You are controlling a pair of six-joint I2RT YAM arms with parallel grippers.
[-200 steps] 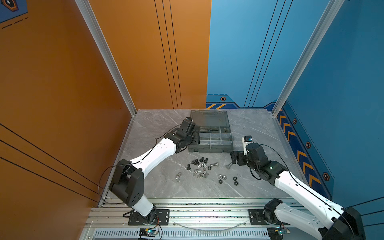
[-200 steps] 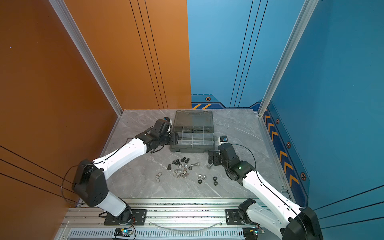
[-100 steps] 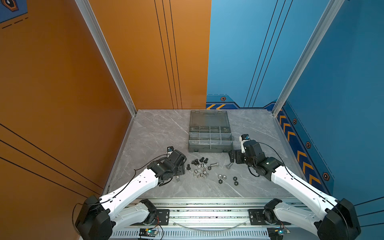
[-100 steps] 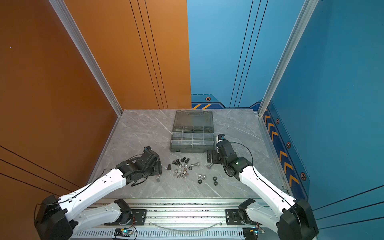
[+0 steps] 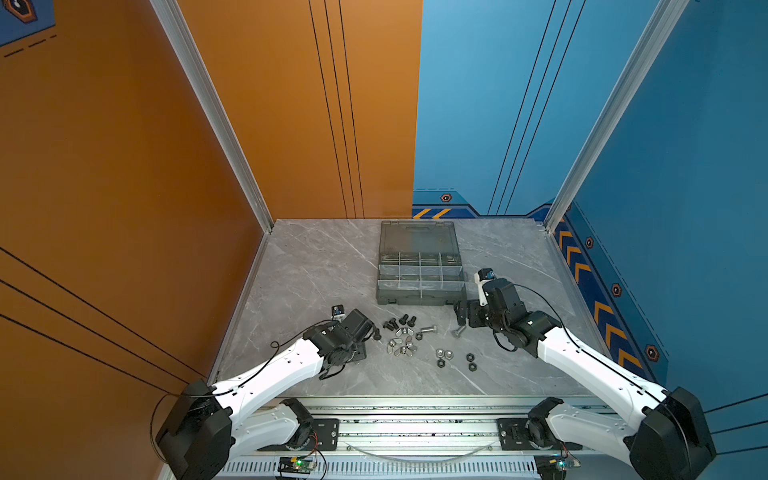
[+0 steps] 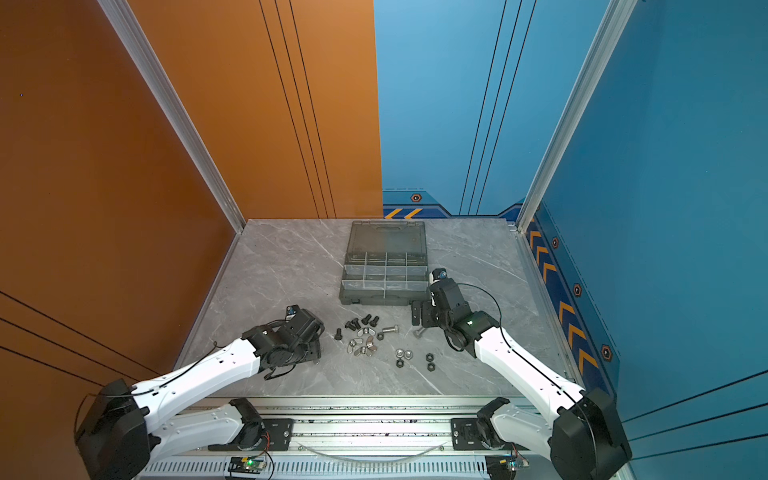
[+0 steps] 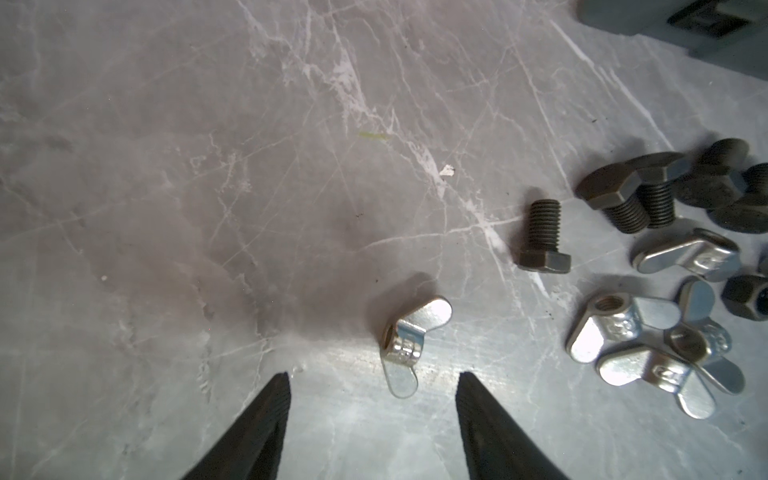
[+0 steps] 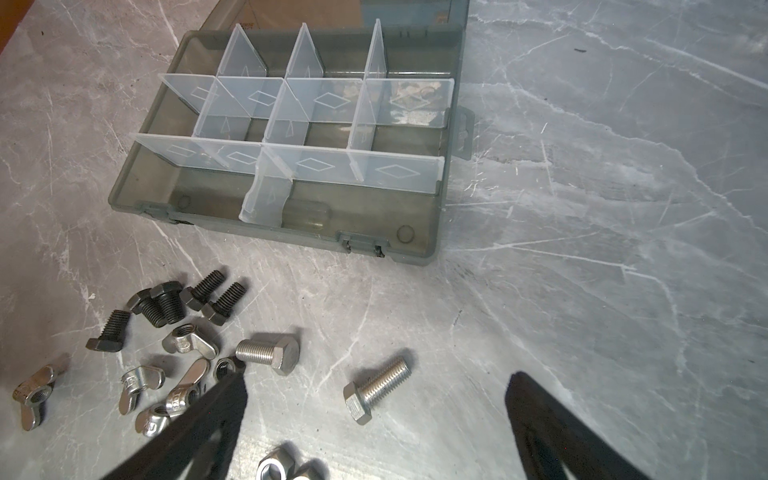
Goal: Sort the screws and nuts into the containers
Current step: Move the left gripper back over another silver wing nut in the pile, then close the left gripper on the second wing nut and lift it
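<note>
Your screws and nuts lie loose on the table [image 5: 316,270], all on the latch side of the organiser case [image 5: 419,298]. Nearest that front wall, off its left half, you have a cluster of black bolts [image 5: 400,322]. One stray black bolt [image 7: 542,237] lies just beyond the cluster, out past the case's left corner. Two silver bolts [image 8: 270,353] lie off the right half, apart from each other. Further from the case sit the wing nuts [image 5: 401,344] in a loose heap. Beyond them are two silver hex nuts [image 5: 444,353] side by side, and the black hex nuts [image 5: 471,361] lie furthest from the front wall.

The case stands open. Its compartments [image 8: 328,135], parted by clear dividers [image 8: 316,166], face up, and the lid [image 5: 417,237] lies back on the far side.

Your left gripper [image 7: 372,376] is low over the table off the case's left front corner, jaws apart and empty. A single wing nut [image 7: 405,340] lies just ahead of its tips. Your right gripper [image 8: 377,373] is by the right front corner, jaws spread wide and holding nothing. In the wrist view, one silver bolt lies on the table in the gap between its fingers.
</note>
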